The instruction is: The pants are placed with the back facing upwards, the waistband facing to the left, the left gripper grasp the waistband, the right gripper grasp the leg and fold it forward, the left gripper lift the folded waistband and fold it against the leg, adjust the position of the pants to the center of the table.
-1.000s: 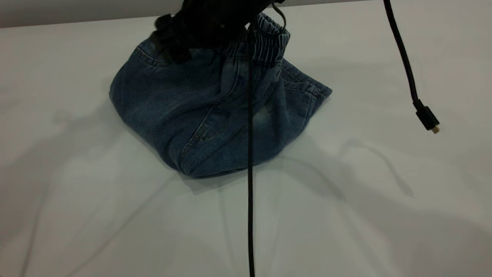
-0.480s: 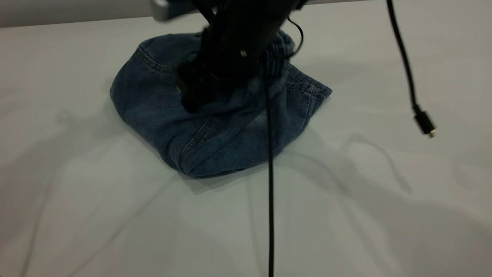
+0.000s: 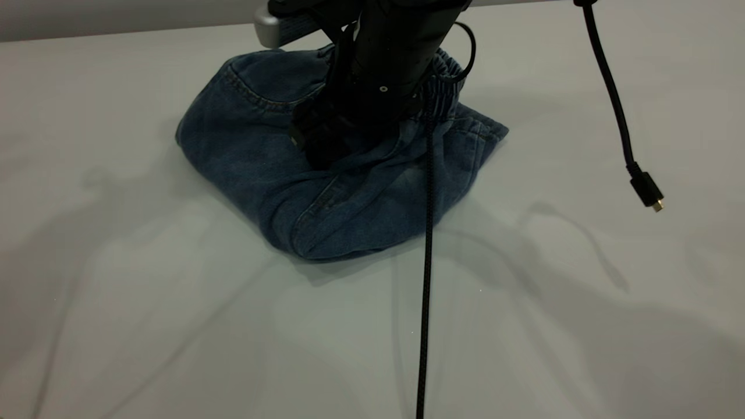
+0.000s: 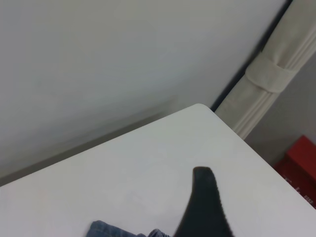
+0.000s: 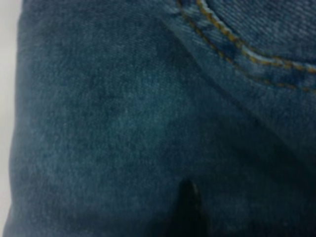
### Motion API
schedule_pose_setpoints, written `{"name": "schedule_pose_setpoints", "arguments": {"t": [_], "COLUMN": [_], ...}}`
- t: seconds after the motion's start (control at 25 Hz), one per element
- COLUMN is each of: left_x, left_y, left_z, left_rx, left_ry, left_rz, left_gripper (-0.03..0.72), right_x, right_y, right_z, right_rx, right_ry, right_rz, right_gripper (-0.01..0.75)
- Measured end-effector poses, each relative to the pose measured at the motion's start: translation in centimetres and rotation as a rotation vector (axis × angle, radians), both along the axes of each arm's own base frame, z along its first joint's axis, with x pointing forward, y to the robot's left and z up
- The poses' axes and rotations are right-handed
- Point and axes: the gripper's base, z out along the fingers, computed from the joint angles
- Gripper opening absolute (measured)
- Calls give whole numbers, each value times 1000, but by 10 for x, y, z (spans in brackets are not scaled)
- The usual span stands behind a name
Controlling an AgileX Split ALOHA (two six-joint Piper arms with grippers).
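Observation:
The pants point(image 3: 262, 151) lie folded into a compact blue denim bundle on the white table point(image 3: 174, 326), toward its far middle. The gathered waistband point(image 3: 445, 87) sits on top at the far right of the bundle. A leg hem point(image 3: 483, 131) sticks out beneath it. My right gripper point(image 3: 317, 148) comes down from the far side and presses shut on the bundle's top. Its wrist view is filled with denim point(image 5: 123, 123) and pocket stitching, with its dark tip point(image 5: 187, 197) against the cloth. My left gripper point(image 4: 205, 207) shows only in its own view, shut, above bare table point(image 4: 148, 163) beside a scrap of denim point(image 4: 106, 229).
A black cable point(image 3: 426, 273) hangs from the arm down across the bundle's near side. A second cable with a loose plug point(image 3: 646, 192) dangles at the right. The left wrist view shows a table corner, a pale curtain point(image 4: 276, 74) and a red box point(image 4: 302, 163).
The black arm swung from the bundle's far left corner to its middle and pressed down. The waistband dropped flat, and the whole bundle slid slightly to the right.

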Motion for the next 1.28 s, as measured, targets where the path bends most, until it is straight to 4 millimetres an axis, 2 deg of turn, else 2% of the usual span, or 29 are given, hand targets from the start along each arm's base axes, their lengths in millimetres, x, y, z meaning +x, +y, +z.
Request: {"name": "schedule_pose_setpoints", "arguments": {"t": [0.28, 0.52, 0.84, 1.04, 1.16, 1.28], "left_x": [0, -1, -1, -1, -1, -1], "left_y": [0, -1, -1, -1, -1, -1], "left_z": [0, 0, 0, 0, 0, 0], "left_rx": [-1, -2, -4, -5, -6, -6], "left_ry": [1, 2, 3, 4, 4, 4], "left_rz": [-6, -8, -11, -11, -11, -11], "left_gripper": [487, 487, 487, 487, 487, 487], "right_x": [-6, -15, -17, -18, -16, -14], "right_y": [-11, -21, -20, -15, -11, -10], "right_z": [-6, -10, -10, -9, -2, 15], "right_rx": [-90, -140, -28, 98, 170, 204], "right_ry": [115, 271, 374, 470, 473, 432], "right_rz": [-146, -368, -696, -904, -939, -913], "right_gripper": [520, 499, 493, 493, 491, 489]}}
